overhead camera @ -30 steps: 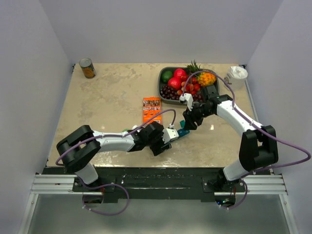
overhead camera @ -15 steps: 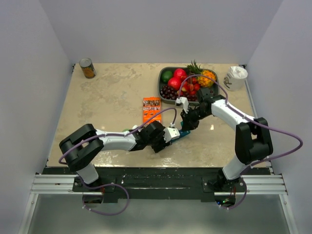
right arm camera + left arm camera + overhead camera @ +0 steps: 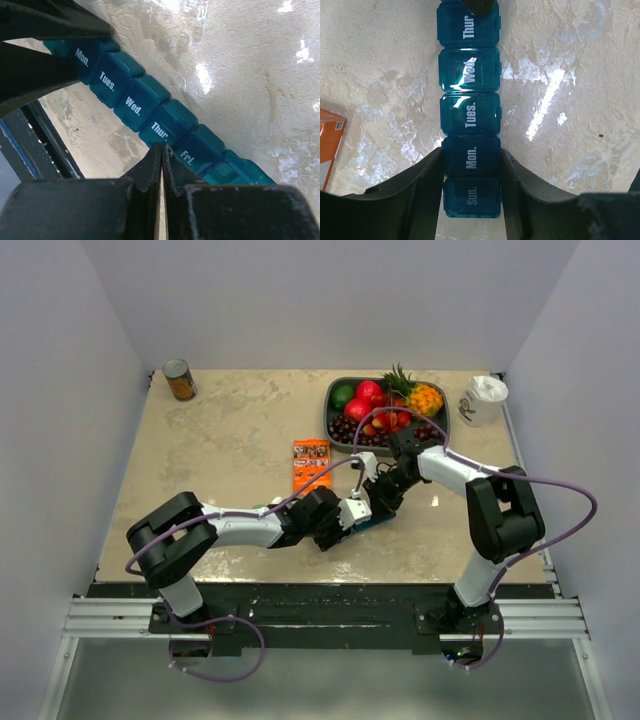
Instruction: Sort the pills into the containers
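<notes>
The containers (image 3: pixel 470 107) are one teal pill strip with closed lids marked Sun. to at least Fri., lying flat on the table. My left gripper (image 3: pixel 471 155) is shut on the strip's Mon. compartment, one finger on each long side. In the top view the left gripper (image 3: pixel 352 515) and right gripper (image 3: pixel 383 502) meet over the containers (image 3: pixel 374 519). My right gripper (image 3: pixel 162 146) is shut, its tips at the edge of the containers (image 3: pixel 145 107) between Thur. and Fri. No pills are in view.
An orange box (image 3: pixel 311 464) lies just behind the strip, and its corner (image 3: pixel 329 145) shows at the left. A grey fruit tray (image 3: pixel 328 415) stands at the back right, with a white cup (image 3: pixel 485 398) beside it. A can (image 3: pixel 180 380) sits at the back left.
Both grippers have gone from open to shut. The left one closed on the strip's near end. The right arm moved left and down until its tips reached the strip.
</notes>
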Motion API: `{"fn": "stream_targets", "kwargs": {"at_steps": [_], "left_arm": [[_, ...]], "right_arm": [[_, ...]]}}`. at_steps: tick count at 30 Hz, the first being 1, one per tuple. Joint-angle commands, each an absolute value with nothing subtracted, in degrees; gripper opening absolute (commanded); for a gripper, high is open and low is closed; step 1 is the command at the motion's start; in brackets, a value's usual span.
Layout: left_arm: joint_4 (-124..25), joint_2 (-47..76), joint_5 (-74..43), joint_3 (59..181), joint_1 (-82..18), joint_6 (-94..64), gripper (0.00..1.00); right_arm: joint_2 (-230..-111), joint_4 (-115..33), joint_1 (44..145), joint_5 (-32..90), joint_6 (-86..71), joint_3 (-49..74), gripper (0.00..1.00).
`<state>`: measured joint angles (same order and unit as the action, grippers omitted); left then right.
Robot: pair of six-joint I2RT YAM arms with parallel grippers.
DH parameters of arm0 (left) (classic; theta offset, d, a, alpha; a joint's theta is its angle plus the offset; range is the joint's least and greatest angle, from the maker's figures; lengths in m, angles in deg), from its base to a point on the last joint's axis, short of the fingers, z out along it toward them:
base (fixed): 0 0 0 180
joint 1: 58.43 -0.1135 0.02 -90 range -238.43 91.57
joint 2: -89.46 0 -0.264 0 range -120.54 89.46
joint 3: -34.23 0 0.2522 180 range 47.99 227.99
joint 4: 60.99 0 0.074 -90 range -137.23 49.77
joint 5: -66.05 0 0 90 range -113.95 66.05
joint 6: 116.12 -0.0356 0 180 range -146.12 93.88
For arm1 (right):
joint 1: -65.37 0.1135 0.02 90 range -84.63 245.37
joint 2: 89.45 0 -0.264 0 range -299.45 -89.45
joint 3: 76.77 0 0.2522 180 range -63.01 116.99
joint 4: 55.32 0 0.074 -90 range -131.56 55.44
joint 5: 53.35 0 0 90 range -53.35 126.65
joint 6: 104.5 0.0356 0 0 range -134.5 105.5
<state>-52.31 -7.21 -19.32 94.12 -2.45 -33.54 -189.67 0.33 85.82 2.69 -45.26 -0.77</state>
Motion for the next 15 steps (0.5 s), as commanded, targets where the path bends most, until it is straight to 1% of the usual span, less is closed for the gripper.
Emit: {"fn": "stream_targets", "kwargs": {"at_steps": [1, 8, 11, 15], "left_arm": [[-51.01, -10.21, -20.95, 95.18, -2.54, -31.83, 0.42], [-50.13, -10.39, -22.1, 95.8, -2.54, -31.83, 0.4], [-50.04, -10.65, -22.28, 96.06, -2.54, -31.75, 0.4], [-49.69, -10.91, -22.45, 96.33, -2.54, -31.48, 0.4]], "right_arm": [[-188.08, 0.53, 85.67, 5.46, -46.49, 0.18, 0.04], [-179.46, 3.17, 85.58, 3.25, -47.54, 5.1, 0.05], [-178.74, 3.0, 85.5, 3.77, -47.19, 5.55, 0.05], [-181.02, 0.55, 85.41, 6.32, -45.53, 2.05, 0.05]]}}
